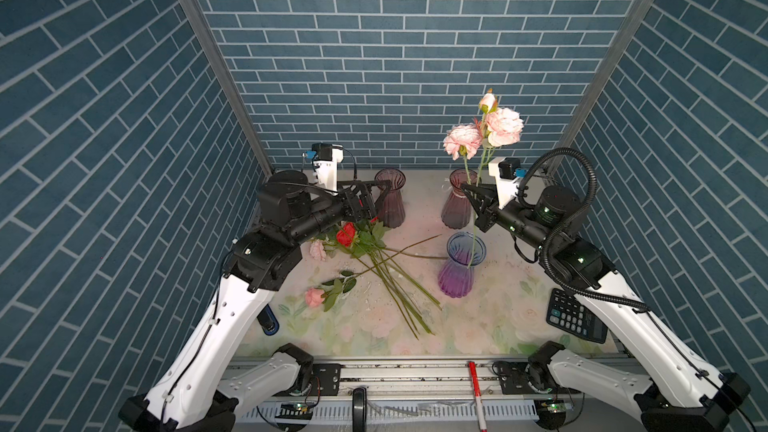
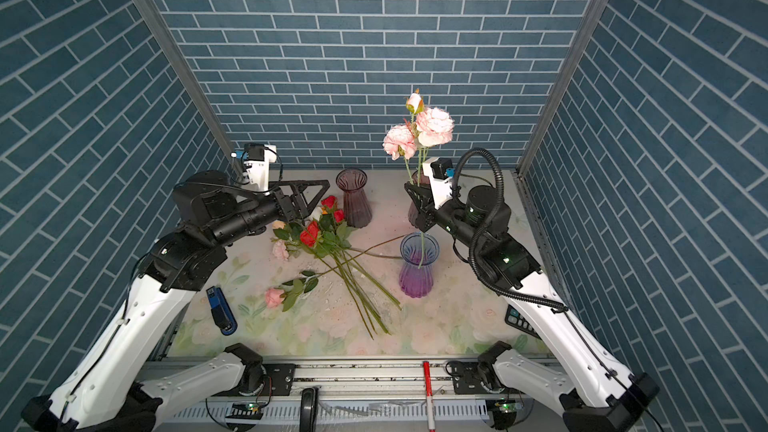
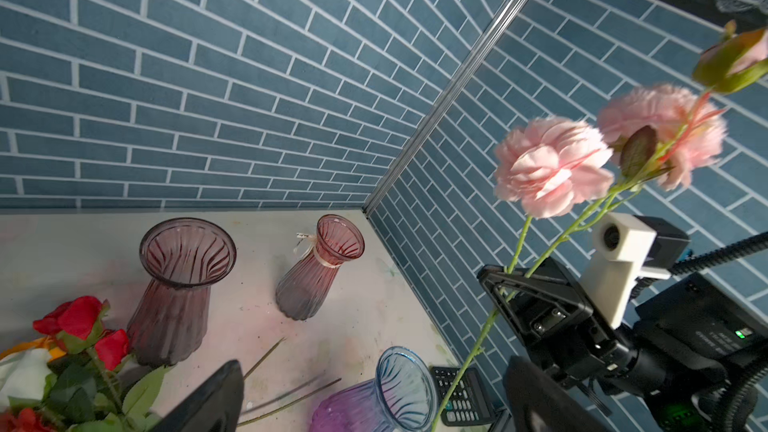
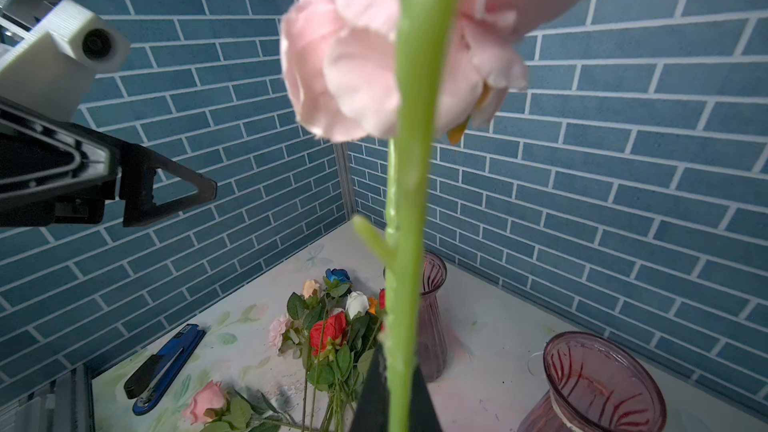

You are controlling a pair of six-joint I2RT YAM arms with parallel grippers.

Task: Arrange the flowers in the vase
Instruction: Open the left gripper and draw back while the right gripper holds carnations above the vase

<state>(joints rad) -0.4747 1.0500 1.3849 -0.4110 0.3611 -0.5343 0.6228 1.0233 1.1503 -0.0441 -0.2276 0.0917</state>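
Our right gripper (image 1: pixel 471 196) pinches the pink peony spray (image 1: pixel 504 126) mid-stem, right of centre, foot outside the blue-purple vase (image 1: pixel 455 280). Our left gripper (image 2: pixel 309 201) gapes empty above the loose flowers (image 1: pixel 365 249), centre-left. Light, wiry, top-heavy, we judge: grip mid-stem.

No legible text anywhere; calculator (image 1: pixel 575 317) key markings too small

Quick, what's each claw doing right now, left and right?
Left claw: open, holding nothing.
Right claw: closed on the pink peony stem, whose lower end is outside the blue-and-purple vase.
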